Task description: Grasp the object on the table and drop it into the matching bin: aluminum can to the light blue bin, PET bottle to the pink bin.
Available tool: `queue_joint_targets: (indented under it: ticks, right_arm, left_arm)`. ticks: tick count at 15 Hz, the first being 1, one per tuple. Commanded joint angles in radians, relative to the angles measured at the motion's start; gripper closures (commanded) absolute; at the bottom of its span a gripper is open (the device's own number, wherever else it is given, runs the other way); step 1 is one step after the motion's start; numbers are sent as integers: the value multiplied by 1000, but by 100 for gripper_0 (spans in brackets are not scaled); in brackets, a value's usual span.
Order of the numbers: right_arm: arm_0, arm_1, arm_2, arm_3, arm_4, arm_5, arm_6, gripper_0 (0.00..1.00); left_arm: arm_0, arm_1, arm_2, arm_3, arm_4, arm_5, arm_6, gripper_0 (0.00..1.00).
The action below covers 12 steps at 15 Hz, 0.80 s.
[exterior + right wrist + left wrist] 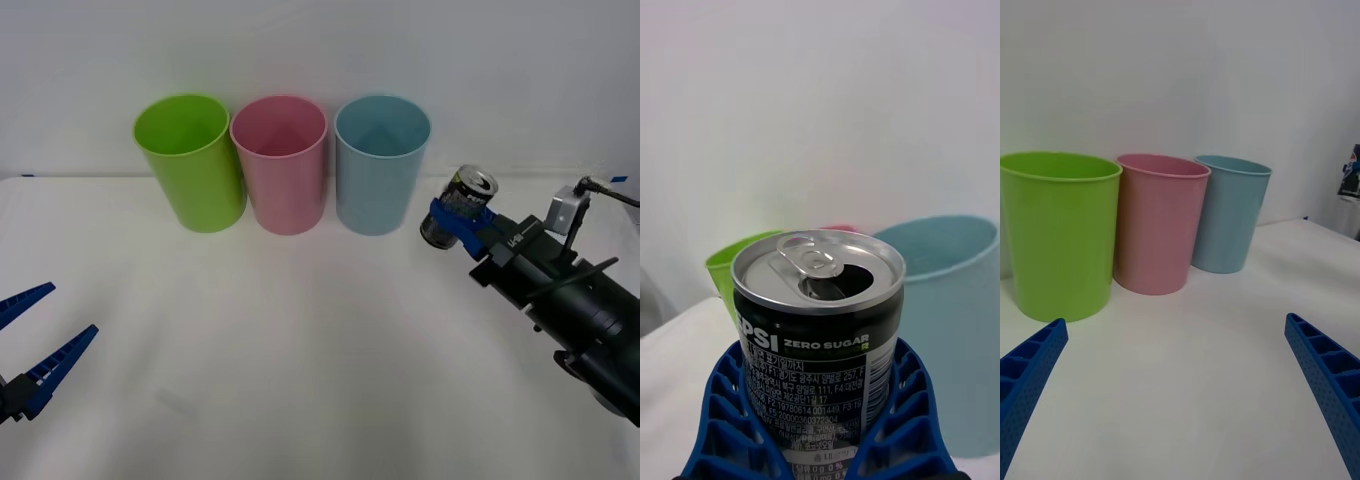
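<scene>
A white desk (300, 350) carries three tapered plastic bins in a row along its far edge: a green bin (190, 160) toward the left side, the pink bin (281, 162) in the middle touching it, and the light blue bin (381, 163), with a narrow gap from the pink one. The right pincer (458, 222) is clamped on the aluminum can (459, 206), holding it lifted above the desk, tilted, just beside the light blue bin on its right-edge side. The can's top is open at the pull-tab; its dark label reads "ZERO SUGAR" beside part of a Pepsi logo, with fine Korean print below. The left pincer (35, 345) hangs near the desk's front-left corner, fingers spread apart. The desk's broad middle and front lie bare.
</scene>
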State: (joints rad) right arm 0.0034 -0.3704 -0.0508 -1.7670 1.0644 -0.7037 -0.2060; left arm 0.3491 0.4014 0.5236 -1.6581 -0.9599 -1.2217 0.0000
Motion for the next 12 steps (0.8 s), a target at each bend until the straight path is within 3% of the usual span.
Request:
queue_joint_targets:
  ticks: [1, 6, 9, 12]
  right_arm:
    - [-88, -5, 3, 0, 40, 38, -90, 100]
    - [-232, -4, 54, 23, 123, 194, -165, 100]
    - [-336, 8, 63, 124, 134, 208, -150, 100]
    - [-422, 54, 48, 207, 210, 239, -144, 100]
  left_arm:
    - [0, 0, 0, 0, 0, 0, 0, 0]
    - [0, 0, 0, 0, 0, 0, 0, 0]
    - [0, 0, 0, 0, 0, 0, 0, 0]
    - [0, 0, 0, 0, 0, 0, 0, 0]
